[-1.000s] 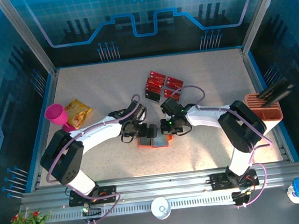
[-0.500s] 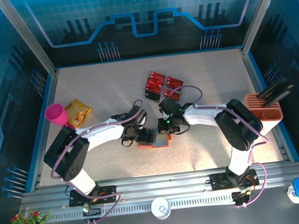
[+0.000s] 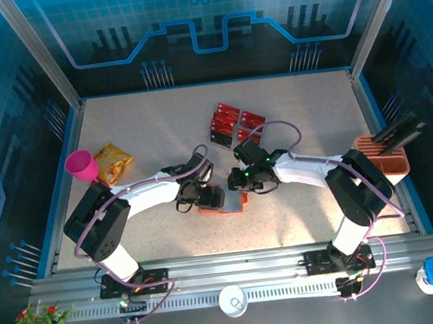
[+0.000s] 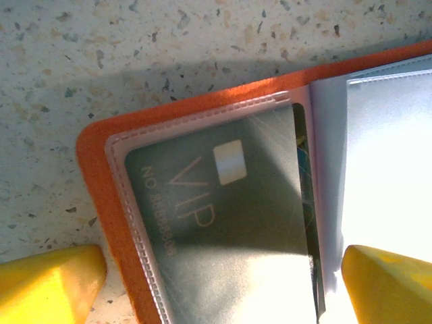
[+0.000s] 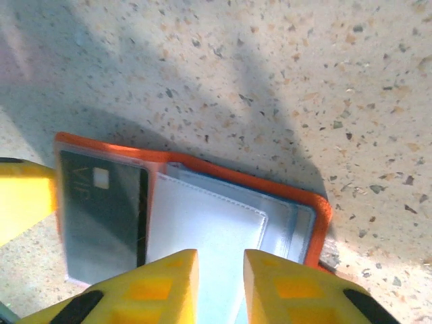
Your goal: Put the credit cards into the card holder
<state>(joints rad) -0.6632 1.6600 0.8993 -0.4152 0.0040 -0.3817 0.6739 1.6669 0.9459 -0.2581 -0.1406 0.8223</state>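
Note:
The orange card holder [image 3: 225, 202] lies open on the table between my two grippers. Its left clear pocket holds a dark card marked VIP [image 4: 223, 202], which also appears in the right wrist view [image 5: 101, 209]. My left gripper [image 4: 219, 290] stands open, its yellow fingertips [image 4: 47, 283] straddling that left half of the card holder [image 4: 101, 202]. My right gripper [image 5: 221, 283] hovers over the pale inner pockets [image 5: 202, 229], jaws parted by a narrow gap with nothing between them. Several red credit cards [image 3: 232, 123] lie further back on the table, apart from both grippers.
A pink cup [image 3: 82, 165] and a yellow snack bag [image 3: 113, 164] sit at the left. An orange slotted rack [image 3: 382, 155] with dark items stands at the right edge. A white cup [image 3: 232, 299] rests on the front rail.
My right gripper's jaws have come apart from shut and the arm has risen slightly. The left gripper came down over the holder's left half and narrowed a little.

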